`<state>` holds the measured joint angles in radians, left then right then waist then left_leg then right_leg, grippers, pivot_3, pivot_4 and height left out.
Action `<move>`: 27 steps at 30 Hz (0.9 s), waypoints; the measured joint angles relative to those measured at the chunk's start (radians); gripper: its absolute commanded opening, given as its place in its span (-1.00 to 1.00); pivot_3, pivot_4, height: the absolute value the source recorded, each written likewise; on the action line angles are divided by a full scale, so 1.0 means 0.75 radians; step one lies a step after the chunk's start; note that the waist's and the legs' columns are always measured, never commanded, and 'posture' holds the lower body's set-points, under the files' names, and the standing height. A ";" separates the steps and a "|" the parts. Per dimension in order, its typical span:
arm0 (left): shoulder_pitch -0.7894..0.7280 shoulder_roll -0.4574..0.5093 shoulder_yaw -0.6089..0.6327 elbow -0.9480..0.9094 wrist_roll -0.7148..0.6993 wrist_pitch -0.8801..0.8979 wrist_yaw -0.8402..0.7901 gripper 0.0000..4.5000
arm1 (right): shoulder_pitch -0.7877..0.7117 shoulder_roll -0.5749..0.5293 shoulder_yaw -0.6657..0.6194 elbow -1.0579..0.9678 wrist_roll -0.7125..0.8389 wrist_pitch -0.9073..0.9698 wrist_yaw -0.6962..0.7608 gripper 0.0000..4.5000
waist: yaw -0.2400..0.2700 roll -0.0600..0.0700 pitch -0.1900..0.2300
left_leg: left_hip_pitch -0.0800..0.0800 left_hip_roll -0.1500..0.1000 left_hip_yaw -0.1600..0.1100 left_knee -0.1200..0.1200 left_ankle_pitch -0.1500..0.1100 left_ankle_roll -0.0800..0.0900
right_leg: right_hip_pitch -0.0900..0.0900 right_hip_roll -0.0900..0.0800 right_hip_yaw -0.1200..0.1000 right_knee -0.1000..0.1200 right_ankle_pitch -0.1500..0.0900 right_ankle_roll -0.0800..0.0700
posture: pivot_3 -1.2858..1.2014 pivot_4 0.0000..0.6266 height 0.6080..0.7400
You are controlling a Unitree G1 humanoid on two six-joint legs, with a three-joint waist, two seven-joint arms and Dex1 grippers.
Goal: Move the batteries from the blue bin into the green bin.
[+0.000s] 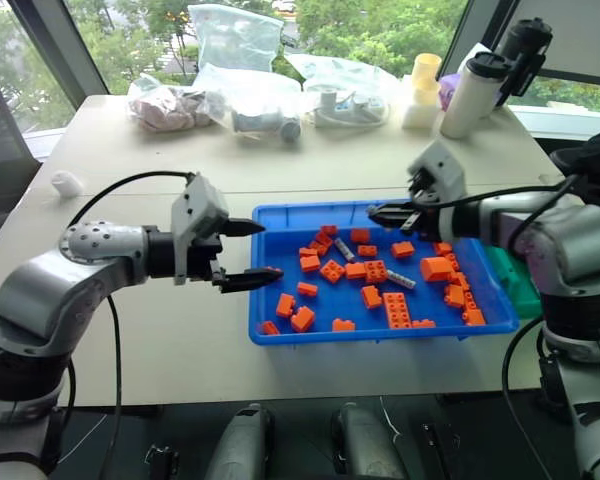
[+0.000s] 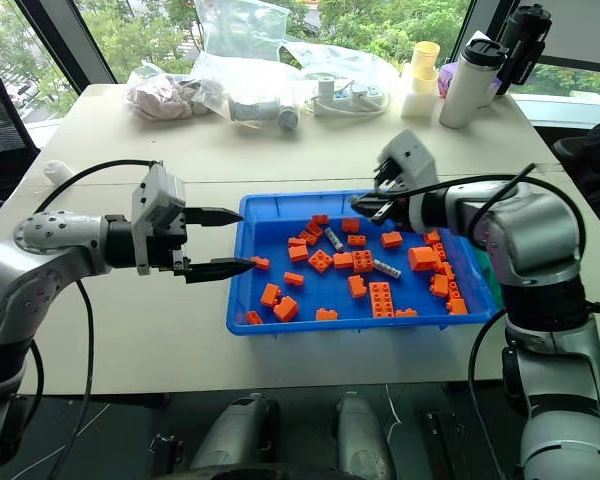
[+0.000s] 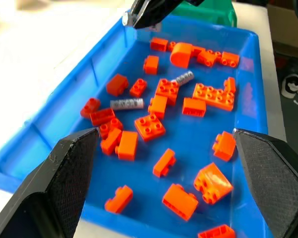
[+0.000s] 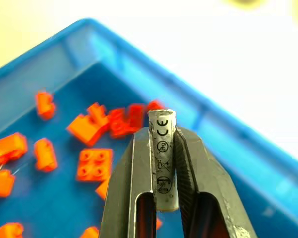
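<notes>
Left claw: spread, at blue bin's left rim. Right claw: pinching one battery above bin's far edge. Two batteries in bin among orange bricks. Green bin: right of blue, on desk.

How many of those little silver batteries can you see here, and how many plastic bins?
Slim grey-silver cylindrical batteries: 3, two lying in the tray, one pinched in the right gripper
Plastic bins: 2, the wide shallow bright-blue plastic tray and the small deep teal-green plastic box
Total: 5
</notes>
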<state>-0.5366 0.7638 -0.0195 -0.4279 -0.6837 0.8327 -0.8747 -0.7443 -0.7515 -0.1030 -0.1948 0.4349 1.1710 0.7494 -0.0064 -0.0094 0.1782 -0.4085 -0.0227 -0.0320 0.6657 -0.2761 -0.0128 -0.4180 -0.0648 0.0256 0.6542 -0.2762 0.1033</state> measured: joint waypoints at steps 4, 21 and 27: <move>-0.069 -0.099 -0.058 0.099 0.037 -0.044 -0.001 1.00 | 0.170 -0.134 -0.189 0.005 -0.034 -0.029 -0.082 -0.99 | 0.002 0.000 0.000 | 0.000 0.000 0.001 0.000 0.000 0.000 | 0.000 0.000 0.000 0.000 0.000 0.000 | 0.03 -0.52 1.00; -0.149 -0.182 -0.155 0.208 0.129 -0.126 -0.074 1.00 | 0.404 -0.238 -0.310 0.286 -0.173 -0.260 -0.225 -0.36 | -0.006 0.002 -0.001 | 0.002 0.001 0.005 0.001 0.001 0.000 | -0.001 0.002 0.005 0.005 0.000 0.001 | 0.03 -0.52 1.00; -0.145 -0.150 -0.152 0.203 0.144 -0.127 -0.081 1.00 | 0.374 -0.260 -0.283 0.335 -0.205 -0.315 -0.233 0.01 | -0.008 0.002 -0.001 | 0.002 0.001 0.005 0.001 0.001 0.000 | -0.001 0.003 0.005 0.005 0.000 0.001 | 0.03 -0.52 1.00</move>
<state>-0.6455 0.6512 -0.1338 -0.2756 -0.5760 0.7376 -0.9356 -0.4641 -0.9461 -0.3152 0.0567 0.2814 0.9351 0.5748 -0.0126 -0.0077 0.1775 -0.4073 -0.0223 -0.0286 0.6667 -0.2757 -0.0128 -0.4191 -0.0628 0.0294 0.6583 -0.2760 0.1038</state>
